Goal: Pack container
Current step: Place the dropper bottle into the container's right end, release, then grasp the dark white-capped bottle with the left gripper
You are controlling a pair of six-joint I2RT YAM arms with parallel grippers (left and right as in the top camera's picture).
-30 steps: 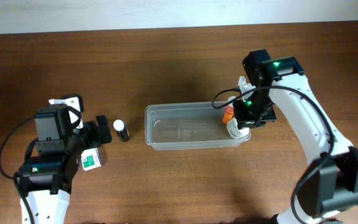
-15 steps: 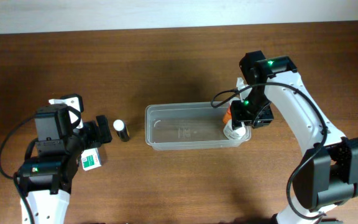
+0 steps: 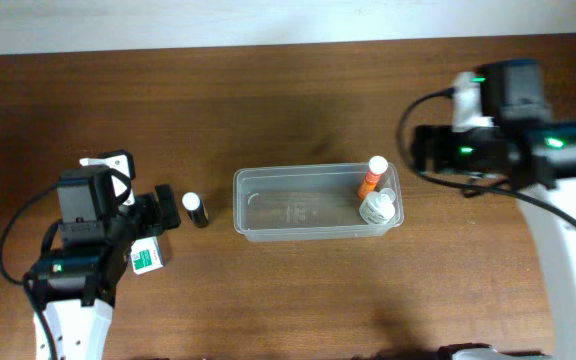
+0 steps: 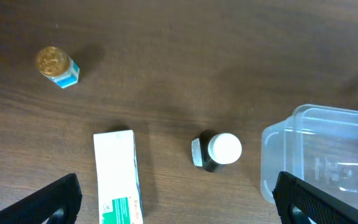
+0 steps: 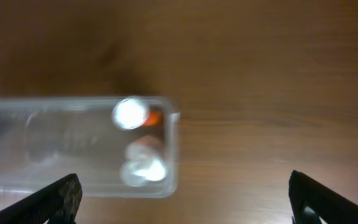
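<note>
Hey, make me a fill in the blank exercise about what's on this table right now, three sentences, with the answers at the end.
1. The container holds ____ bottles, both at one end.
2. The orange bottle inside it has a ____ cap.
3. The box lying on the table is white and ____.
Missing words: two; white; green.

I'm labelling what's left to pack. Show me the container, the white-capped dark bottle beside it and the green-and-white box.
container (image 3: 288, 212), overhead view, on the bare floor of the tub.
white-capped dark bottle (image 4: 224, 149), left wrist view, on its white cap.
green-and-white box (image 4: 117, 177), left wrist view, on its top face.
</note>
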